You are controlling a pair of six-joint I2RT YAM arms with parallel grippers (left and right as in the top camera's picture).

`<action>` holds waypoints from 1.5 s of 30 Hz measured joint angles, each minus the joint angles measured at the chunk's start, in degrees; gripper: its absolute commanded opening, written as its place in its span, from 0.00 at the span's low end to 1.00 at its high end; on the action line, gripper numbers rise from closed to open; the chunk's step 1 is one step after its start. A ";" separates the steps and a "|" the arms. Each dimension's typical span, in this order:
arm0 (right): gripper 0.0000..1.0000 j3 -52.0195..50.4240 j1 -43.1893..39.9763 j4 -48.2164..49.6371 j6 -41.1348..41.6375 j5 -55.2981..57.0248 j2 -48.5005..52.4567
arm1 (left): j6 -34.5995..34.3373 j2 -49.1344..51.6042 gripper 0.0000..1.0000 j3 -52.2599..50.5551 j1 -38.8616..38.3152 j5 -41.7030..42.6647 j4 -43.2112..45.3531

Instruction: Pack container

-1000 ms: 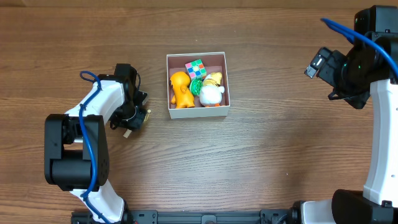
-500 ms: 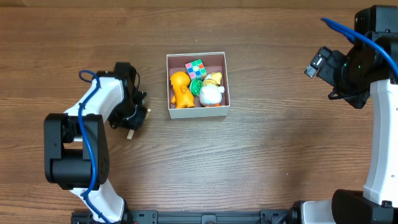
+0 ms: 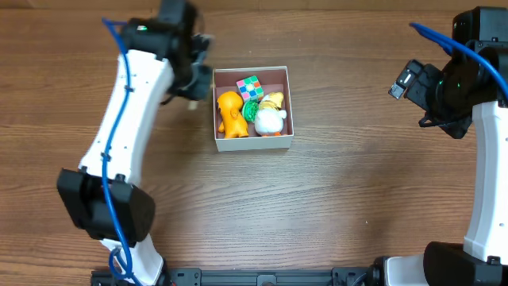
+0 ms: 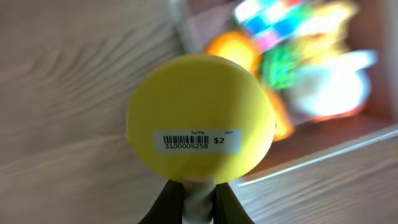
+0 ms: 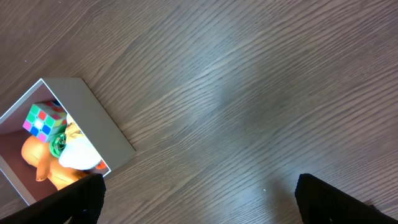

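The brown wood-grain counter fills the overhead frame, the white left arm stretched to the upper left, the white-and-black right arm along the right edge. The task's square, shallow cardboard container, white-walled and pinkish-brown inside, sits just above centre, just beside the left arm's tip. We count four toys crowded in it: a glossy orange figure by the left wall, a white duck-like toy at lower right, a multi-coloured puzzle cube near the top wall, and a small green toy between them. The right tool gapes wide over bare counter, holding nothing. The left tool, at the container's upper left corner, is closed to a narrow gap on the pale stem of a smooth yellow round piece bearing a white barcode sticker. The wrist view is blurred, and we cannot tell whether the piece hangs over the wall or just outside it.

We judge the drop to be the risk. The yellow piece looks wide against what bare floor shows; released above the orange figure, it could perch on the heap and roll out over the low wall. The thin stem is a poor handle, so the piece may twist or slip. Coming in low, the tool could catch the wall and shove the light container aside.
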 measured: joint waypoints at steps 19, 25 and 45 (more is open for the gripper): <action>1.00 0.00 -0.02 -0.96 -0.02 0.00 0.00 | -19.87 13.92 0.75 -2.71 -12.57 2.56 10.80; 1.00 0.00 -0.02 1.01 -1.81 -0.04 -0.39 | -18.27 13.03 1.00 5.35 -11.61 2.93 0.63; 1.00 0.87 0.00 2.08 -16.50 -13.29 -44.65 | -17.25 -33.03 1.00 24.20 -7.19 -13.79 -19.50</action>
